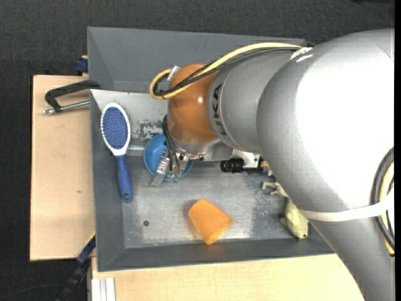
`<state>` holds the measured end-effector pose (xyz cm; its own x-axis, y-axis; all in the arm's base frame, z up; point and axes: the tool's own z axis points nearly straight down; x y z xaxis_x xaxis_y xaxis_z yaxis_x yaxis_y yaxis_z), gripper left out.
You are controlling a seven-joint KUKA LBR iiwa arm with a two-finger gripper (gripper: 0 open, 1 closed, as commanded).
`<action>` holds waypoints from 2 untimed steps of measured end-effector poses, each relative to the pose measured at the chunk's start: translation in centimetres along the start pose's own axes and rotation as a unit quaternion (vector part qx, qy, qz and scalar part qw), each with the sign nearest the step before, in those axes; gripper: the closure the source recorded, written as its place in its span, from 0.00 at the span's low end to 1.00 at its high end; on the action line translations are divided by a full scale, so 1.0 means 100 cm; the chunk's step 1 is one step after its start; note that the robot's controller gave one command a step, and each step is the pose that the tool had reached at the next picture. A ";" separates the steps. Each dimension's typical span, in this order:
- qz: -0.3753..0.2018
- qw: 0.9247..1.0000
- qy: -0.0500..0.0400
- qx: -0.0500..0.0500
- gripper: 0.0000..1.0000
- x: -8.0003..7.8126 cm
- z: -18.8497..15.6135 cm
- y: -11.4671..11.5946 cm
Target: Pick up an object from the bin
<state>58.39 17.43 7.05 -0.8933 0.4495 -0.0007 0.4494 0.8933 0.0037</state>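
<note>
My gripper hangs low in the left half of the bin, below the arm's orange cover. Its tip is over the middle and front edge of a round blue thing, which it partly hides. A blue hairbrush with a white-rimmed oval head lies just to the left, its handle pointing toward the front wall. An orange cup-shaped thing lies on its side on the bin floor, in front and to the right of the gripper.
A small black thing lies right of the gripper, at the edge of the arm. A pale yellowish thing lies near the front right corner. The big arm covers the bin's right and back parts.
</note>
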 end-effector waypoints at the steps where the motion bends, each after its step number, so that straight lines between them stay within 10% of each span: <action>1: 0.112 0.994 0.000 0.000 1.00 0.008 0.000 0.017; 2: 0.104 0.995 -0.004 -0.004 1.00 0.002 -0.114 0.039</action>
<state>59.93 20.96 18.51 -0.7812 0.6243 -0.0062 0.6242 0.7812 0.0126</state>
